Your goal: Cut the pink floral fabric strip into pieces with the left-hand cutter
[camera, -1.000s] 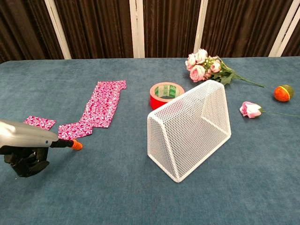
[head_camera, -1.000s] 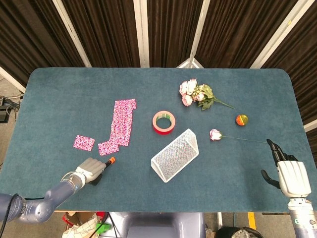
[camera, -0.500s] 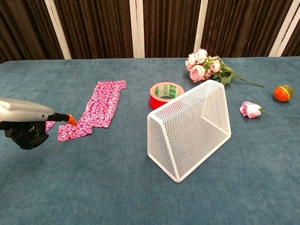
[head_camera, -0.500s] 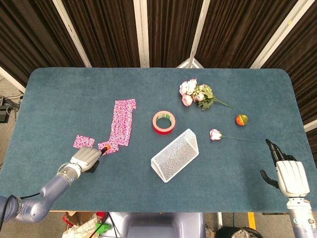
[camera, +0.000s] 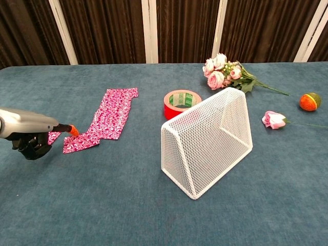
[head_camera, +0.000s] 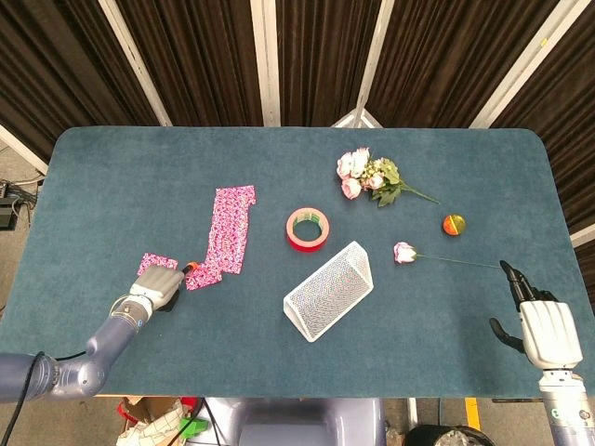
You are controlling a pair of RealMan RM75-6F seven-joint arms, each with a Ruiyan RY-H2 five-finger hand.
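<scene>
Blue table: fabric strip, tape roll, wire basket, flowers.

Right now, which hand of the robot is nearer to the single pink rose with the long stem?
The right hand. It hovers near the table's front right, just beyond the tip of the single rose's stem. The left hand, holding the cutter, is far across the table by the fabric strip.

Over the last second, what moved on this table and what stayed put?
The left hand, holding the cutter, moved up the table, bringing its orange tip to the fabric strip. The right hand and the fabric pieces stayed put.
</scene>
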